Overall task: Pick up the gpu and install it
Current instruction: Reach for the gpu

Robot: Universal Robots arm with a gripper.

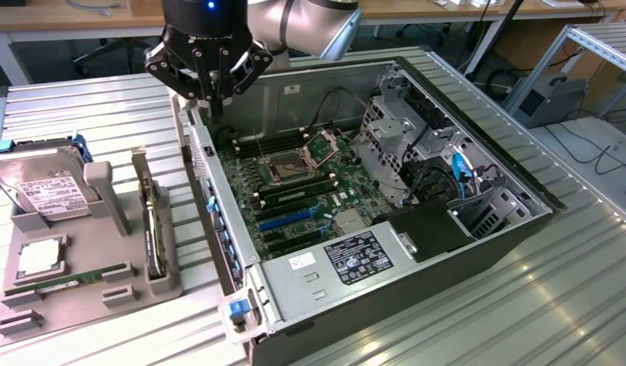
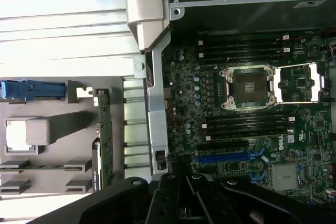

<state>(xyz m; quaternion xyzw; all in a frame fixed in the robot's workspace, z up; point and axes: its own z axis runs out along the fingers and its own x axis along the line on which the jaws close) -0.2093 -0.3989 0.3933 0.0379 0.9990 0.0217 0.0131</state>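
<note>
Closest to the wrist camera sits the gripper [image 2: 181, 182], its matte black linkage and fingers drawn fully together, closed on nothing but themselves. From the exterior view we see it hanging over the computer case [image 1: 203, 160], at the wall nearest the holder [image 1: 120, 293], fingertips pointing down. Whether they touch that wall's top edge we cannot tell.

Reading from the exterior view's left, the grey moulded-plastic holder lies on a ribbed metal table [image 1: 89, 107]. At its far end a silver hard drive [image 1: 43, 187] with a white label leans in a cradle. Nearer us a silvery square chip [image 1: 38, 259] lies flat, with a narrow green memory stick [image 1: 74, 276] in a slot just beside it. Along the holder's right side the gpu [image 1: 150, 221] stands on edge in a groove between grey posts, thin and dark, untouched and well apart from the gripper.

Next comes the case's pale sheet-metal wall, then the green motherboard [image 1: 303, 191] lying flat inside. After that come a perforated steel drive cage [image 1: 394, 130] and blue cables [image 1: 460, 171] toward the exterior view's right.

Looking straight down, the wrist view gives us the gpu edge-on as a green strip. It also gives the open processor socket [image 2: 247, 87] with its shiny frame, black memory slots [image 2: 247, 51] and a blue expansion slot [image 2: 226, 157]. The exterior view gives us the drive's label face.
</note>
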